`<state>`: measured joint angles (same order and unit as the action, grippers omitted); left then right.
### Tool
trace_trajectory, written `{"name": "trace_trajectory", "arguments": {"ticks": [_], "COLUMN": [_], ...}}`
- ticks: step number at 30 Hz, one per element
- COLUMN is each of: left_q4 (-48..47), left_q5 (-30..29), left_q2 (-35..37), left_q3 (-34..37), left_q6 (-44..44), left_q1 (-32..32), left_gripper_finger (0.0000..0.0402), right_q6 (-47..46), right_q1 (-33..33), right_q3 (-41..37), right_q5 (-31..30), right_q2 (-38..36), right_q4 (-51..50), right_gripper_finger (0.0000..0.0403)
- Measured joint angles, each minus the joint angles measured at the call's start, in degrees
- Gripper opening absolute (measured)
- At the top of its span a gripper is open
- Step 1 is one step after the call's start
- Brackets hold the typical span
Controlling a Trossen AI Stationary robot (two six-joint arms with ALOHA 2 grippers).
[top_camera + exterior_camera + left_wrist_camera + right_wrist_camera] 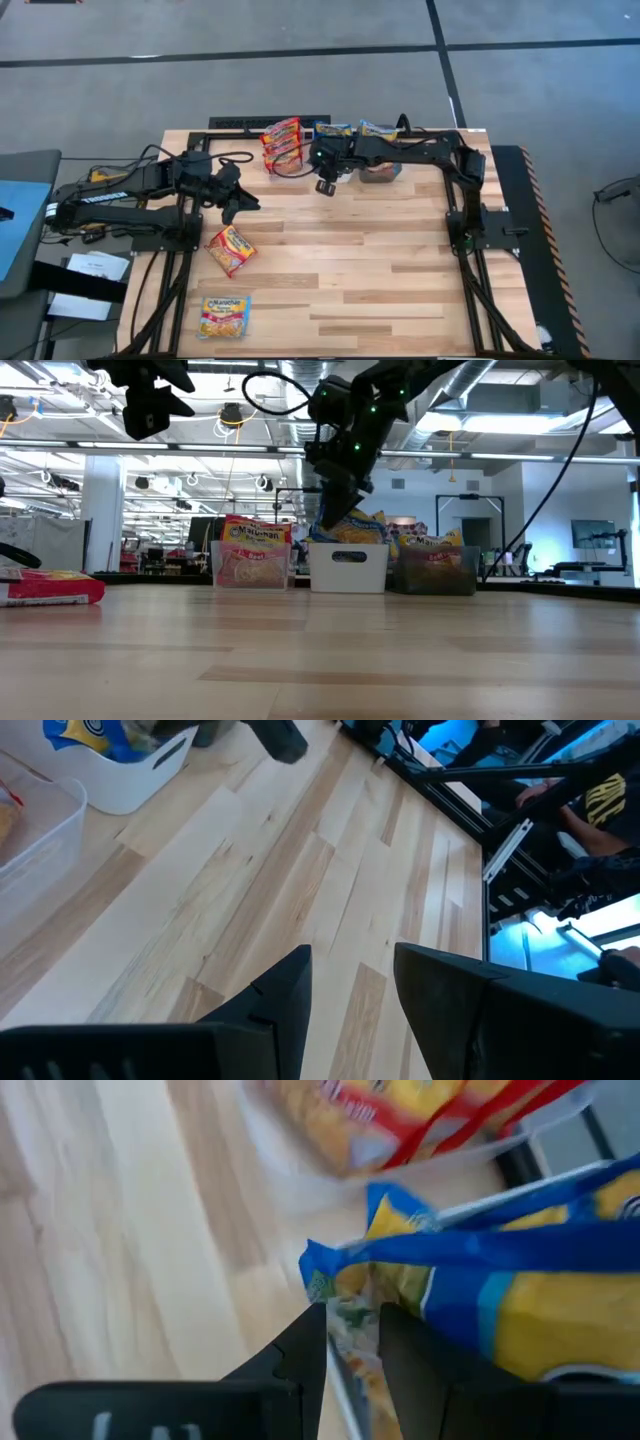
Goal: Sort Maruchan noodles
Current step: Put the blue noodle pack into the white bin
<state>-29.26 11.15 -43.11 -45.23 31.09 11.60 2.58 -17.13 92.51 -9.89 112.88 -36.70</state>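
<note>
while right hand grips blue packet

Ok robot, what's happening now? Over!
Right gripper shut on blue packet by the white bin. Left gripper open, empty. Two packets still loose. Nothing blocking.

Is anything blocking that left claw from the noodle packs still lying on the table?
Nothing visible does. The left gripper hangs with its fingers apart and empty, over bare wood. The nearest noodle packet lies just beyond it, flat in the open, and a second packet sits farther on. The right gripper is off by the bins.
</note>
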Motion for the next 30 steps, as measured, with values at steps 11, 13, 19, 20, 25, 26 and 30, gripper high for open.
{"name": "trace_trajectory", "arguments": {"ticks": [11, 13, 19, 20, 25, 26, 30], "left_q4": [0.0, 0.0, 0.0, 0.0, 0.0, 0.0, 0.0], "left_q5": [0.0, 0.0, 0.0, 0.0, 0.0, 0.0, 0.0], "left_q2": [0.0, 0.0, 0.0, 0.0, 0.0, 0.0, 0.0], "left_q3": [0.0, 0.0, 0.0, 0.0, 0.0, 0.0, 0.0], "left_q6": [0.0, 0.0, 0.0, 0.0, 0.0, 0.0, 0.0], "left_q1": [0.0, 0.0, 0.0, 0.0, 0.0, 0.0, 0.0], "left_gripper_finger": [0.013, 0.013, 0.013, 0.013, 0.013, 0.013, 0.013], "right_q6": [-0.9, -1.1, -1.0, -1.0, -1.1, -1.1, -1.1], "right_q1": [-1.9, -1.6, -1.0, -1.0, -0.5, -0.4, 0.4], "right_q3": [0.1, 0.1, 0.1, 0.1, -0.1, -0.1, 0.0], "right_q5": [1.0, 1.0, 0.8, 0.8, 0.8, 0.8, 0.4], "right_q2": [3.5, 4.3, 4.4, 4.4, 2.4, 1.7, -1.2], "right_q4": [0.7, 0.7, 1.9, 1.9, 0.8, 0.6, 0.8], "right_gripper_finger": [0.0121, 0.012, 0.012, 0.012, 0.0121, 0.0121, 0.0121]}}
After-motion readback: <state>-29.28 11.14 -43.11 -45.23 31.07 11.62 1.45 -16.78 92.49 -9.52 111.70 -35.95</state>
